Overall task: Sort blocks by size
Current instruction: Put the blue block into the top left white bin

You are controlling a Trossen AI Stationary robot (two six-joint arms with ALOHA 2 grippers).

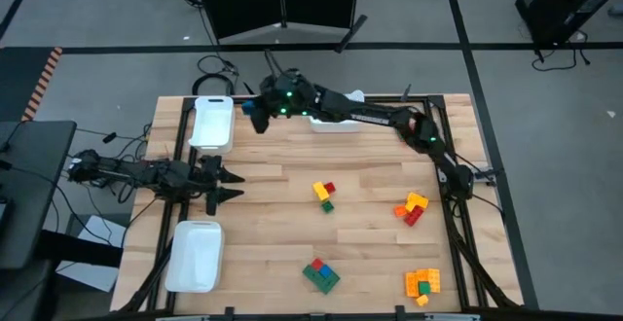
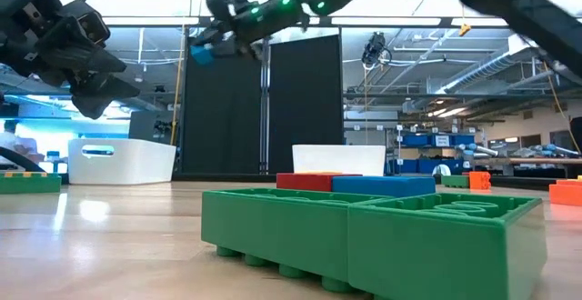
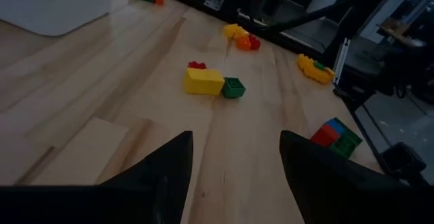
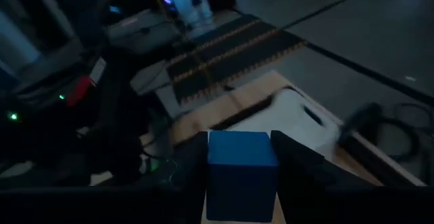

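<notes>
My right gripper point(image 4: 241, 157) is shut on a small blue block point(image 4: 241, 171). It hangs high over the table's far left part point(image 1: 251, 109), next to a white tray point(image 1: 212, 123). My left gripper point(image 3: 235, 173) waits open at the left side point(image 1: 230, 185), above the wood, with nothing between its fingers. Block clusters lie on the table: yellow, red and green point(image 1: 323, 195), orange, yellow and red point(image 1: 412, 209), green, red and blue point(image 1: 319, 274), and orange, yellow and green point(image 1: 422, 284). My right gripper pinches the blue block by two opposite side faces point(image 4: 211, 163) between its two fingers. The fingers reach out nearly level toward the table's left far corner. The block point(image 2: 202, 55) is lifted clear, high above the table.
A second white tray point(image 1: 195, 255) lies at the near left. A third one point(image 1: 336, 123) sits at the far edge, partly under my right arm. Bare wood stretches between the trays and the clusters. In the low view a big green block point(image 2: 364, 232) fills the foreground.
</notes>
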